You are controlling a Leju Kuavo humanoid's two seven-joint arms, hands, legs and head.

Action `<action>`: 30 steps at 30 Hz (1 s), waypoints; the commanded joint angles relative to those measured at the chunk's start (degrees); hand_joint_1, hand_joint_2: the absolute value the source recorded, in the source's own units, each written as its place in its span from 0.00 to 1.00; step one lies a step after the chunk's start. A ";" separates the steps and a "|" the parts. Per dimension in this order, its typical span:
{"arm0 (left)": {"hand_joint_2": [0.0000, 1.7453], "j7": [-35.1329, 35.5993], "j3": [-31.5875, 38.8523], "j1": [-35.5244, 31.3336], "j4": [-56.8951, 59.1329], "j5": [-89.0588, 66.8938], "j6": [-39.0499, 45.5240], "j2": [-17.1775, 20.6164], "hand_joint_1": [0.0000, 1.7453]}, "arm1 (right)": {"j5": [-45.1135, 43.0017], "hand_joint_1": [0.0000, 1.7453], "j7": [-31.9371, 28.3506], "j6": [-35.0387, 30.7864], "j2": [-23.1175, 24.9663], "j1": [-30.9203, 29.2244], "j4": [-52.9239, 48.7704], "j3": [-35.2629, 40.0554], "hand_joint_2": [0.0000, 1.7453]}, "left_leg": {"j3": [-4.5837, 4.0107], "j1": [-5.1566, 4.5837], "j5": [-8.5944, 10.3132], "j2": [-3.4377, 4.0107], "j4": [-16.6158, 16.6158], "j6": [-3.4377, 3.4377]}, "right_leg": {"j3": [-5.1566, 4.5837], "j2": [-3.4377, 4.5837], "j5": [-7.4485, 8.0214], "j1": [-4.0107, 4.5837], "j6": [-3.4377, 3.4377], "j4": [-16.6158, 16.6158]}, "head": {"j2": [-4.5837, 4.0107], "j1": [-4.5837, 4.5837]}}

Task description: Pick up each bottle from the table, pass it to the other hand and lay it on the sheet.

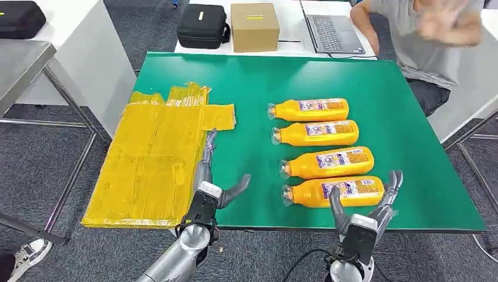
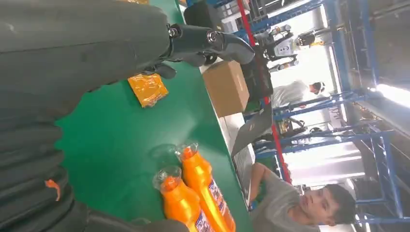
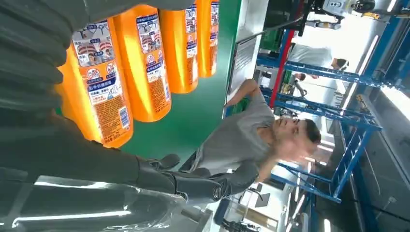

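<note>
**Four bottles in a row, nearest one just beyond the right hand**

Four orange bottles are laid on their sides on the green table [image 1: 405,117], parallel to one another, caps pointed toward the yellow sheet [image 1: 152,158]. The sheet is spread over the table's left edge, overhanging it — presumably kept apart from the row so that each bottle must be handed across before being laid down.

The right hand [image 1: 367,202] is raised at the table's near edge with its fingers spread; nothing is gripped. Thumb and fingers point upward in front of the nearest bottle [image 1: 335,192] and are not set around its body; contact cannot be confirmed. The next bottle [image 1: 329,163] lies just beside it, so little room is left for the fingers.

The left hand [image 1: 214,188] is held open and empty near the sheet's right edge, fingers extended — well placed, it seems, to receive a bottle.

A person [image 1: 428,41] is seated at the far right corner.
</note>
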 commanded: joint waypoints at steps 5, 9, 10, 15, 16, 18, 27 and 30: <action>1.00 0.13 -1.59 -1.43 2.16 0.87 0.03 2.15 0.00 | 2.92 0.00 0.00 -0.02 0.61 -0.58 0.44 -2.76 1.00 | 0.26 -0.05 -0.07 0.06 -0.06 -0.07 | 0.20 -0.03 -0.09 -0.04 -0.06 0.01 | 0.00 -0.02; 1.00 0.13 -2.30 -1.87 3.25 1.11 -0.96 2.06 0.00 | 21.44 0.00 0.00 -0.02 4.17 0.55 -6.25 -11.37 1.00 | 0.25 -0.09 -0.07 -0.06 -0.04 -0.08 | 0.20 -0.16 -0.16 -0.08 -0.07 0.08 | 0.00 0.00; 1.00 0.13 -2.26 -1.96 3.42 1.16 -1.02 1.87 0.00 | 23.16 0.00 0.00 -0.02 4.02 0.69 -7.10 -12.51 1.00 | 0.28 -0.11 -0.09 -0.10 -0.03 -0.09 | 0.22 -0.20 -0.20 -0.09 -0.08 0.12 | 0.00 0.00; 1.00 0.13 -1.75 -2.50 4.57 1.64 -1.59 1.65 0.00 | 36.13 0.00 0.00 -0.02 1.84 0.95 -0.55 -17.83 1.00 | 0.27 -0.05 -0.04 -0.19 -0.07 -0.06 | 0.27 -0.27 -0.13 -0.03 -0.05 -0.02 | 0.00 0.00; 1.00 0.13 -1.58 -2.29 4.25 1.52 -1.74 1.81 0.00 | 46.25 0.00 0.00 -0.02 2.15 0.67 2.35 -21.59 1.00 | 0.41 -0.07 -0.04 -0.23 -0.13 -0.07 | 0.41 -0.34 -0.17 -0.05 -0.06 -0.06 | 0.00 -0.02; 1.00 0.13 -1.32 -2.15 4.21 1.45 -2.26 1.66 0.00 | 49.39 0.00 0.00 -0.02 2.35 0.59 1.86 -24.15 1.00 | 0.35 -0.03 -0.02 -0.15 -0.14 -0.05 | 0.36 -0.24 -0.10 -0.02 -0.05 -0.12 | 0.00 0.00; 1.00 0.13 -1.32 -2.15 4.21 1.45 -2.26 1.66 0.00 | 49.39 0.00 0.00 -0.02 2.35 0.59 1.86 -24.15 1.00 | 0.15 -0.02 -0.04 0.02 -0.06 -0.06 | 0.13 -0.08 -0.04 0.00 -0.05 -0.05 | 0.00 -0.02; 1.00 0.13 -1.32 -2.15 4.21 1.45 -2.26 1.66 0.00 | 49.39 0.00 0.00 -0.02 2.35 0.59 1.86 -24.15 1.00 | 0.12 -0.01 -0.02 -0.03 -0.06 -0.05 | 0.10 -0.13 -0.04 0.01 -0.05 -0.06 | 0.00 -0.02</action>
